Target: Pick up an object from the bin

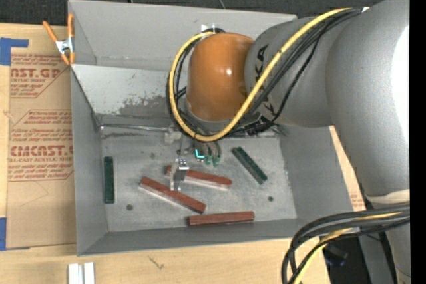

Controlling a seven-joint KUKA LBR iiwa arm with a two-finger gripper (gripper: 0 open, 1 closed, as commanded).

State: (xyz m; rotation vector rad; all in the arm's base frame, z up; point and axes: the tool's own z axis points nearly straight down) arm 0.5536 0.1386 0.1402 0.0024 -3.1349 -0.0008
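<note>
Looking down into a grey metal bin (133,219) with a few flat bars scattered over its floor.

Finding, at the far left of the floor, a dark green bar (107,179) lying up and down the frame, well apart from everything else.

Moving right, meeting a slanted red-brown bar (160,189), running from left of centre down toward the lower right.

Seeing the gripper (179,176) hanging low over the floor, a little left of the frame's centre and below it, just beside the slanted bar's middle. Possibly touching the left end of an upper red-brown bar (210,178), which is lying nearly level and reaching rightward; too cluttered there to be sure. Not being able to tell whether the gripper is spread or pressed together, or pinching anything.

Noting, below and to the right, a lowest red-brown bar (221,217) lying level near the bin's front wall, its left end right up against the slanted bar's lower right end.

Passing further right to a second green bar (249,165), slanting down to the right, near the gripper but clear of it.

Ending above, with the orange cover (216,76) and yellow cables (176,76) on the wrist, and the grey arm (346,76) coming in from the right of the frame.
</note>
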